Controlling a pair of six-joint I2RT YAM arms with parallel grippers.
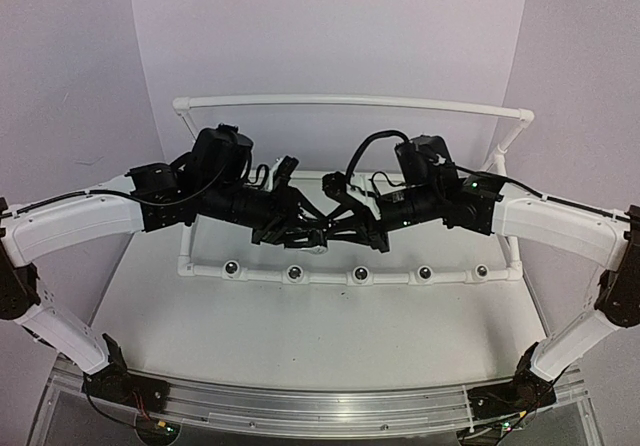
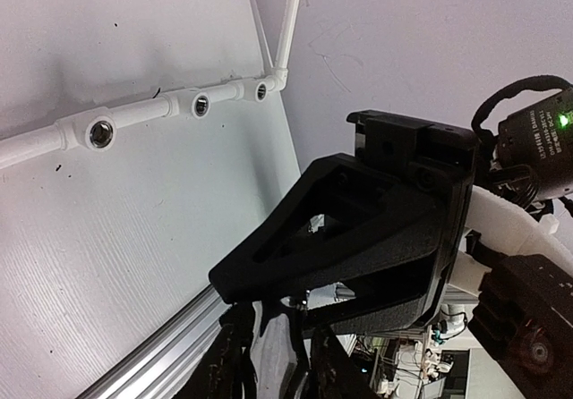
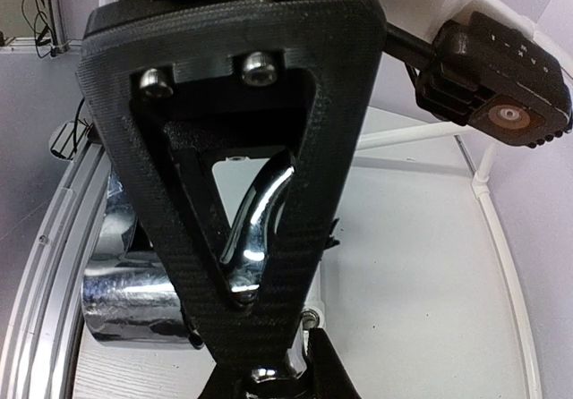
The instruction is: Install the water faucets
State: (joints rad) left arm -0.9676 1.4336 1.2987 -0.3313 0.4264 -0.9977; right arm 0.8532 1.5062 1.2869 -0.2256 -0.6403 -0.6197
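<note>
The bare white worktop [image 1: 320, 336] lies nearest the arm bases, matt and faintly ribbed in the left wrist view. Across it runs the front rail [image 1: 260, 274] of a white plastic pipe frame. The rail carries five round, dark-centred sockets [image 1: 360, 274] facing forward and up. All five look empty, so the installing seems not yet begun.

Just behind that rail, clear of the worktop, the two arms meet tip to tip. The right gripper [image 1: 338, 229] reaches in from its side, and its fingers look clamped on a faucet [image 3: 260, 211]. Through the triangular window of one black, layer-printed finger, the right wrist view shows a curved chrome spout and, lower left, a thick mirror-bright barrel. The left gripper [image 1: 303, 232] comes in from the opposite side, its fingers close under the right's. Whether they are apart or closed on the metal cannot be told, because the black parts overlap in every view.

Held in mid-air between both arms, the faucet is probably being passed over or re-gripped so that its stem can point at a socket. The polished metal is smooth and rounded, so it could twist in a loose grip.

Farthest back, the frame's raised rear rail [image 1: 350, 101] spans the space between the pale walls.
</note>
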